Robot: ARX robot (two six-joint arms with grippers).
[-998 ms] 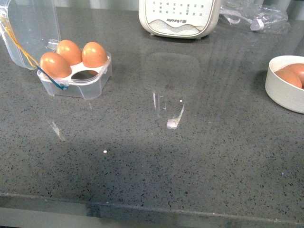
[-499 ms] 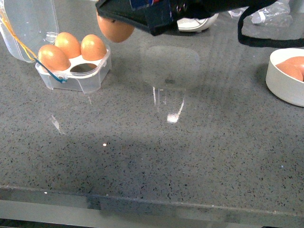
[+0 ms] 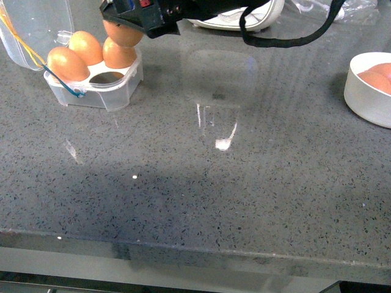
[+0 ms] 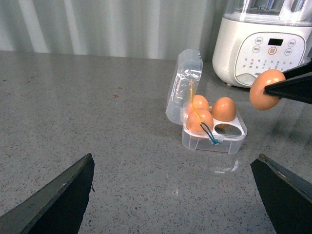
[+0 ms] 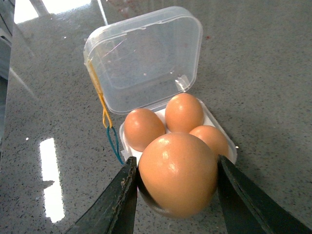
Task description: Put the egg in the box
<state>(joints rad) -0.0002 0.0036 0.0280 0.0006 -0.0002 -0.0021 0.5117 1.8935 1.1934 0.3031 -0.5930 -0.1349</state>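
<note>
**Held egg near the box, the empty cell not yet reached**

The smooth orange-brown hen's egg (image 3: pixel 124 35) is held in the air by the right gripper (image 5: pixel 176 168), with the two dark fingers closed on its sides. In the front view it is seen over the far edge of the small clear plastic four-cell egg box (image 3: pixel 98 97), at about 1 o'clock of it. In the left wrist view it is shown apart from the box and higher.

Three cells are filled by three other brown eggs (image 3: pixel 67 64). The only empty cell (image 3: pixel 110 77) lies at about 5 o'clock of the box.

It is judged that the egg should be carried toward 6 o'clock until it is centred over that cell. It should be kept high enough to pass the neighbouring egg, then lowered slowly. The fingers should be opened only when the egg is seated.

The clear hinged lid (image 3: pixel 36 27) is standing open at 10 o'clock, and the yellow and blue elastic bands (image 3: pixel 64 88) hang at 8 o'clock, outside this path.

The left gripper (image 4: pixel 173 195) is spread wide and empty, well apart from the box. A round white bowl (image 3: pixel 366 101) with more eggs is placed at 3 o'clock of the grey speckled stone counter (image 3: pixel 214 201).
</note>
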